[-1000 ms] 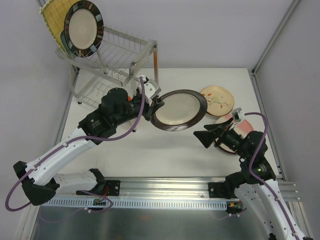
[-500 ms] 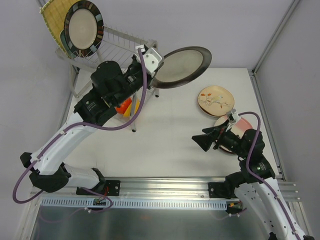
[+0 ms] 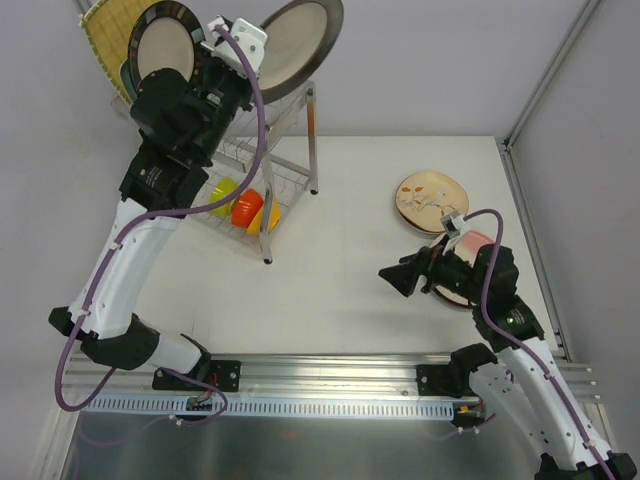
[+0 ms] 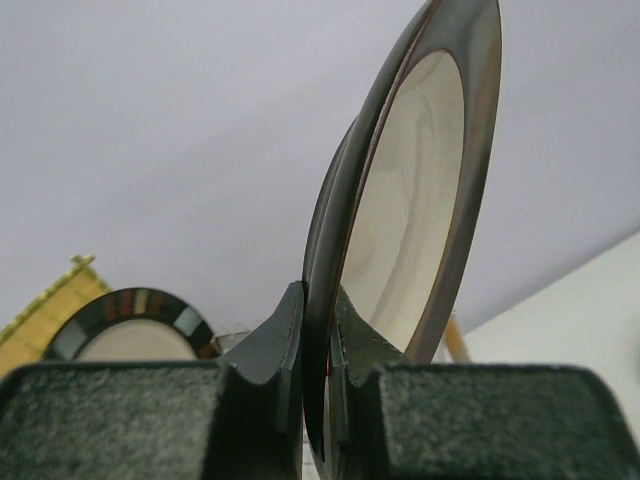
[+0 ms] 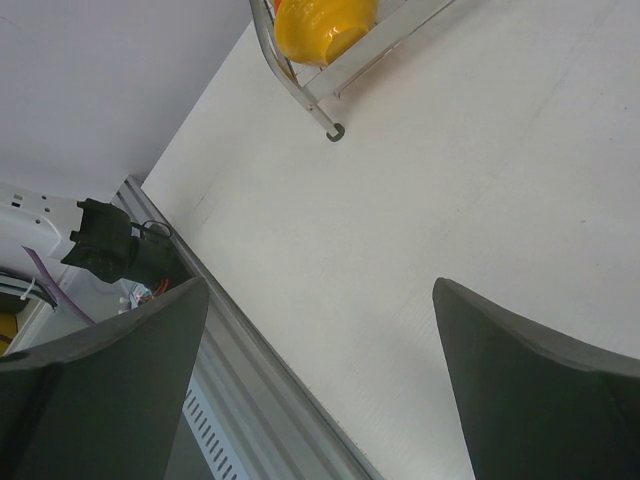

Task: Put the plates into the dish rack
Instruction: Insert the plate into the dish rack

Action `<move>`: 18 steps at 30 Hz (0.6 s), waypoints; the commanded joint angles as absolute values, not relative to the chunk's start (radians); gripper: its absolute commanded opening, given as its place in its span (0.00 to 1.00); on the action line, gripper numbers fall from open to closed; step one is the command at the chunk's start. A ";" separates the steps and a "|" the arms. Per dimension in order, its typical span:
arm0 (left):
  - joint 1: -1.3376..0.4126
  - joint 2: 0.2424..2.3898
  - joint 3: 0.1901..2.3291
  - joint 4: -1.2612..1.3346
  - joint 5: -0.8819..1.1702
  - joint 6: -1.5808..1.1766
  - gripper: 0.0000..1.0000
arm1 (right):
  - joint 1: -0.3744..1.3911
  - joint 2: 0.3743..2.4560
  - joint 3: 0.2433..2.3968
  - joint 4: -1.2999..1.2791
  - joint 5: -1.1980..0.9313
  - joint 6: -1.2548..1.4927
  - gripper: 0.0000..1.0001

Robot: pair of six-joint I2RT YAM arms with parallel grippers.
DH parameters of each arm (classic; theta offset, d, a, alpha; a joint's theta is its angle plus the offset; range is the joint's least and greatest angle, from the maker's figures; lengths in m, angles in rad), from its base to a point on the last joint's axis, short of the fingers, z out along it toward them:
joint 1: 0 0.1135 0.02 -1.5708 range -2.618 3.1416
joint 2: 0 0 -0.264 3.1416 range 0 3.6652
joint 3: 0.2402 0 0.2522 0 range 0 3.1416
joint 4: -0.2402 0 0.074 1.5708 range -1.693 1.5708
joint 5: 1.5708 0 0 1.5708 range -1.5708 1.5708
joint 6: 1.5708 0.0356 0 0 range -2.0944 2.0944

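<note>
— Slippage worries me most. Left pincer (image 4: 318, 325) is clamped on only a sliver of rim of the dark-rimmed cream plate (image 4: 410, 200), which stands nearly on edge, high above the upper tier of the dish rack (image 3: 285, 105). With so little rim gripped, a jolt could swing the plate or drop it onto the wires.

— Where would it go?

— Likely a slot just right of the banded-rim plate (image 3: 165, 50), which stands at the rack's left end with the yellow woven plate (image 3: 103, 25) behind it. If it comes down skewed, its rim could knock that neighbour or straddle a wire instead of seating.

— Room to move?

— Open air above and to the right of the rack. The wall (image 3: 420, 60) looks close behind, so there is little margin that way. The yellow bowl (image 3: 222, 190) and orange bowl (image 3: 247, 208) sit on the lower tier, below the path.

— The other arm?

— Right pincer (image 5: 320, 290) is spread apart and holds nothing. It hovers over bare worktop (image 3: 340, 290), near the cream floral plate (image 3: 432, 198) and well apart from the rack, so a clash seems unlikely.
</note>
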State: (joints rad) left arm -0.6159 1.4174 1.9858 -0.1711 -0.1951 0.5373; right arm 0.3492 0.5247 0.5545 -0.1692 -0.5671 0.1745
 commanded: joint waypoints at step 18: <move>-0.160 1.430 2.068 0.090 -0.057 0.465 0.00 | 0.351 0.716 0.690 -0.137 -0.623 0.091 1.00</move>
State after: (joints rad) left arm -0.1986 1.4612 2.0327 -0.1699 -0.1127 0.5137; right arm 0.3492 0.6952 0.6289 -0.1699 -0.5903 0.1261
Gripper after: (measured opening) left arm 0.058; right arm 0.994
